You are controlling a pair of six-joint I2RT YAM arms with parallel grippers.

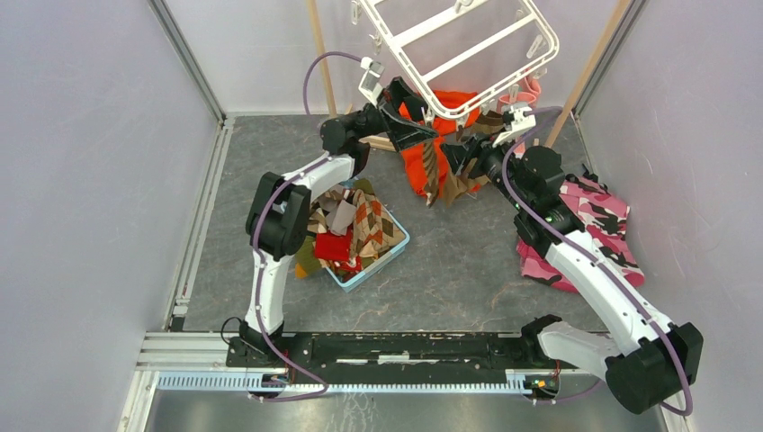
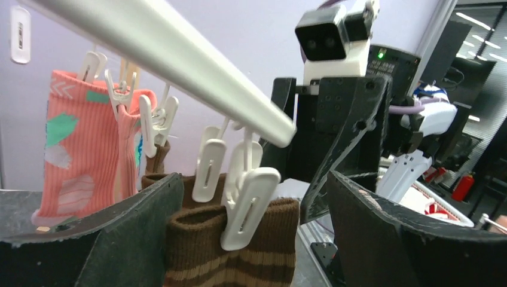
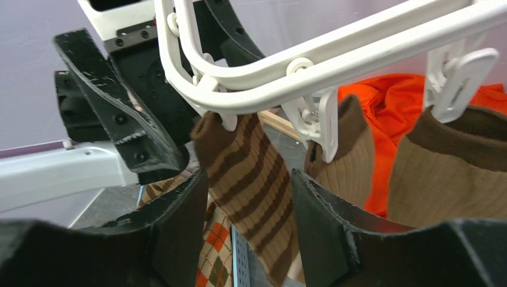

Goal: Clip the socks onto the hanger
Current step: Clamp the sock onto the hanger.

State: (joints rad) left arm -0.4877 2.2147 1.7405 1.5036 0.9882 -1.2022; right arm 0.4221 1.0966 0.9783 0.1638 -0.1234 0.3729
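You've got a grey marbled table [image 1: 468, 270] boxed in by pale lilac walls [image 1: 90, 135]. At the far middle there's a big orange garment [image 1: 412, 171], bunched up between two light wooden poles [image 1: 318, 54] that run up out of view, one left and one right. Over on the right, a pink camouflage cloth [image 1: 601, 220] lies crumpled on the table, well apart from the orange one. Left of centre sits a light blue basket [image 1: 394, 249], turned at an angle. In the left wrist view you also get a white plastic hanger bar [image 2: 179, 54] crossing diagonally overhead. A slotted aluminium rail [image 1: 360, 382] runs along the near edge.
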